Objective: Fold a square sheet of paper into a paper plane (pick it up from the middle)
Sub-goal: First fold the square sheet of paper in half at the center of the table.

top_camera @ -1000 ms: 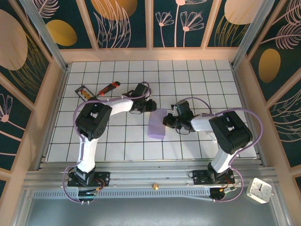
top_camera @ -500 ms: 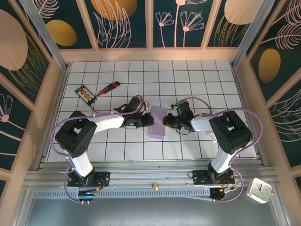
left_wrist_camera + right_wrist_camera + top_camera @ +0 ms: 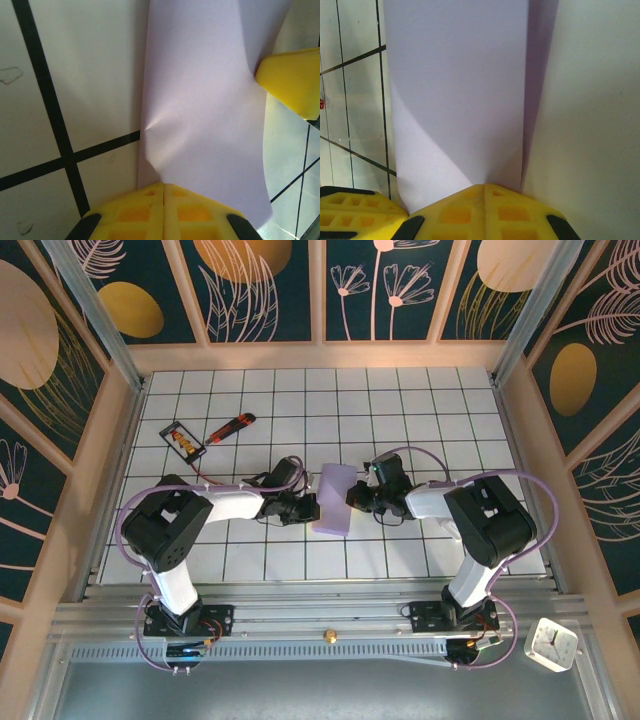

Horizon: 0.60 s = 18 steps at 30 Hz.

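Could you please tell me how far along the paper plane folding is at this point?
Done: the square sheet of paper looks folded over once into a narrow strip. In hand: the left gripper and the right gripper pinch its opposite long edges, fingers shut. Left: no pointed nose or wings show yet, so most folds remain.

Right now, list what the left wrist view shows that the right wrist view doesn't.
Left wrist: a pinched dimple at the edge of the lavender sheet, and a yellow finger of the right hand at its far side. Right wrist: the sheet's overlapping layers, a darker flap along its right side. Both: the left hand and the right hand each shut on the sheet's near edge, over the gridded table.
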Tool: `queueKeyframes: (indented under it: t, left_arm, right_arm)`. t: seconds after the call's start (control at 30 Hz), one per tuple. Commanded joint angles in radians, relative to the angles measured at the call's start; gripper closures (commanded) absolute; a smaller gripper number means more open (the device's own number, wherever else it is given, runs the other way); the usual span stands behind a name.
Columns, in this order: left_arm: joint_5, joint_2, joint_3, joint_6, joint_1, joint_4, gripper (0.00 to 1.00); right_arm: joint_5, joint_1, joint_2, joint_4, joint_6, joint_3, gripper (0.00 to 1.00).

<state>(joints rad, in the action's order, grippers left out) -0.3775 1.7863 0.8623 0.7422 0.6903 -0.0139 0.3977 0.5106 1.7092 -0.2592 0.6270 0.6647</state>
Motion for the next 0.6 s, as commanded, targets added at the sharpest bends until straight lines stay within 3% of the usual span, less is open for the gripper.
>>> queueKeyframes:
  t: [0.0,0.27,0.43,0.57]
  left_arm:
    - [0.056,-0.022,-0.033,-0.026,0.000,-0.081,0.91]
    - [-0.065,-0.158,-0.070,0.081,0.018,0.007,0.85]
    - [-0.103,-0.116,-0.081,0.086,0.029,0.053,0.85]
    - [-0.061,-0.081,-0.077,0.059,0.029,0.007,0.89]
  right_arm:
    - [-0.085,0.002,0.052,0.162,-0.032,-0.045,1.00]
    - [-0.086,0.003,0.040,0.178,-0.037,-0.033,1.00]
    - [-0.086,0.003,0.041,0.163,-0.029,-0.037,1.00]
    - [-0.086,0.004,0.037,0.158,-0.026,-0.045,1.00]
